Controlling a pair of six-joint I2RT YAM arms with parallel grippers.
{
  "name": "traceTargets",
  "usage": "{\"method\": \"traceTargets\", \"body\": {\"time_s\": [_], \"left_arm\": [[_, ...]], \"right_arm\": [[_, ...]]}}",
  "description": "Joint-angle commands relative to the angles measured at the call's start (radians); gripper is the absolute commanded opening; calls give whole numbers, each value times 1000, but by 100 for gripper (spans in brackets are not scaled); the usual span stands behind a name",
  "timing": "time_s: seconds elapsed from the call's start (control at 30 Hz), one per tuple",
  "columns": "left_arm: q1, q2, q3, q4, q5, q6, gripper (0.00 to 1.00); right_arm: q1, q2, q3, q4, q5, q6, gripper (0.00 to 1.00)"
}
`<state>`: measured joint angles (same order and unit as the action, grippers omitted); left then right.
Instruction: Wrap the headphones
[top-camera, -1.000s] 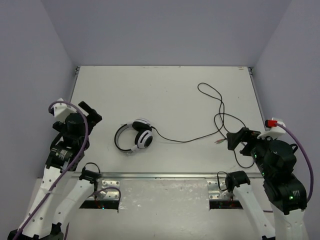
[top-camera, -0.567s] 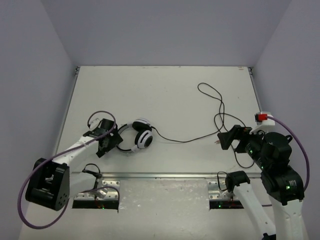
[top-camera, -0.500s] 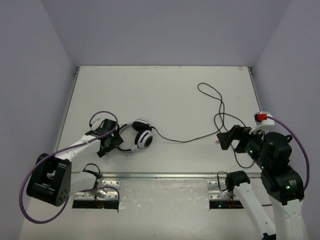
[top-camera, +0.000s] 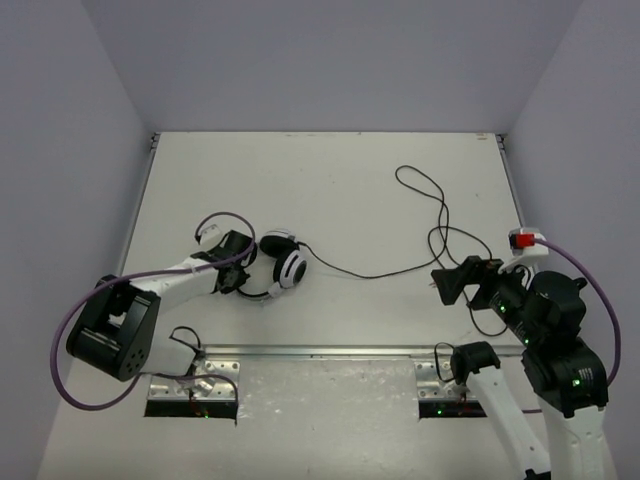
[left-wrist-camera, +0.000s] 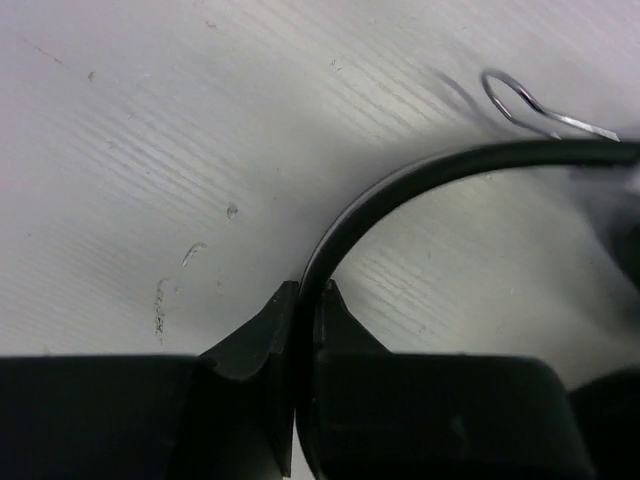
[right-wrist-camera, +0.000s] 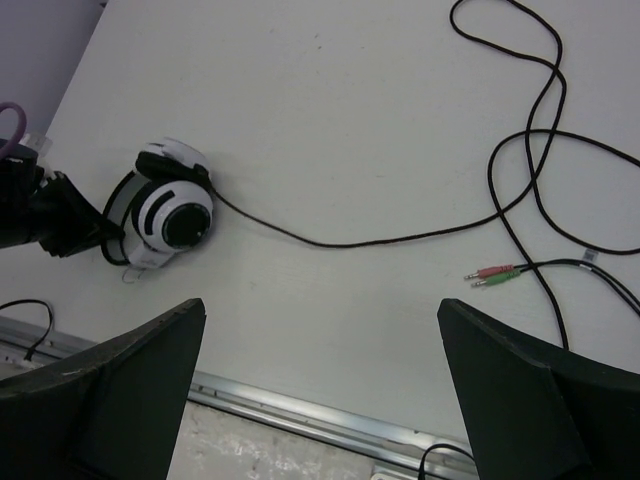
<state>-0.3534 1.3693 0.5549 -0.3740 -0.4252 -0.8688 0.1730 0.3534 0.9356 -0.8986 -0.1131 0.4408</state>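
Headphones (top-camera: 276, 266): near-left on table. Round white earcups (right-wrist-camera: 172, 215) with black centres sit close together. Black headband (left-wrist-camera: 400, 185) arcs leftward and is pinched in left gripper (left-wrist-camera: 305, 300). Thin black cable (top-camera: 360, 276) is unwound, trailing right and looping toward the far right. Pink and green plugs (right-wrist-camera: 493, 275) lie loose, near-right.

left arm: stretched low | left hand (top-camera: 243, 267): pinched on headphones (top-camera: 291, 268) | right hand (top-camera: 442, 283): aloft, spread wide

headphones (left-wrist-camera: 400, 183): only headband arc shows, right end blurred | cable (right-wrist-camera: 350, 244): runs off right edge
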Motion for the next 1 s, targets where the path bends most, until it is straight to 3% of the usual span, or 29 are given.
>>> {"method": "traceTargets", "body": {"time_s": [0.0, 0.1, 0.13, 0.27, 0.33, 0.43, 0.53, 0.67, 0.73, 0.87, 0.97], "left_arm": [[-12, 39, -46, -5, 49, -52, 0], [-128, -103, 21, -121, -89, -105, 0], [-222, -190, 52, -162, -137, -123, 0], [-433, -282, 294, -473, -319, -193, 0], [-517, -276, 442, -555, -382, -187, 0], [-553, -266, 574, -608, -344, -60, 1], [-561, -291, 642, -571, -276, 56, 1], [-561, -338, 729, -542, -215, 165, 1], [-561, -346, 769, -566, -201, 201, 1], [-561, -366, 850, -603, -213, 241, 1], [-561, -381, 882, -646, -243, 241, 1]], "right_arm": [[5, -5, -18, 62, -26, -23, 99], [3, 10, -35, 108, -120, -16, 99], [5, 15, -67, 139, -176, -10, 99], [5, 79, -289, 553, -579, 126, 99], [5, 125, -378, 639, -556, 153, 99], [20, 209, -458, 801, -487, 76, 99], [104, 323, -504, 963, -455, -28, 99], [328, 444, -506, 1078, -366, -230, 99], [376, 481, -524, 1127, -294, -261, 96], [460, 506, -561, 1245, -209, -312, 69], [477, 483, -581, 1291, -197, -321, 73]]}}
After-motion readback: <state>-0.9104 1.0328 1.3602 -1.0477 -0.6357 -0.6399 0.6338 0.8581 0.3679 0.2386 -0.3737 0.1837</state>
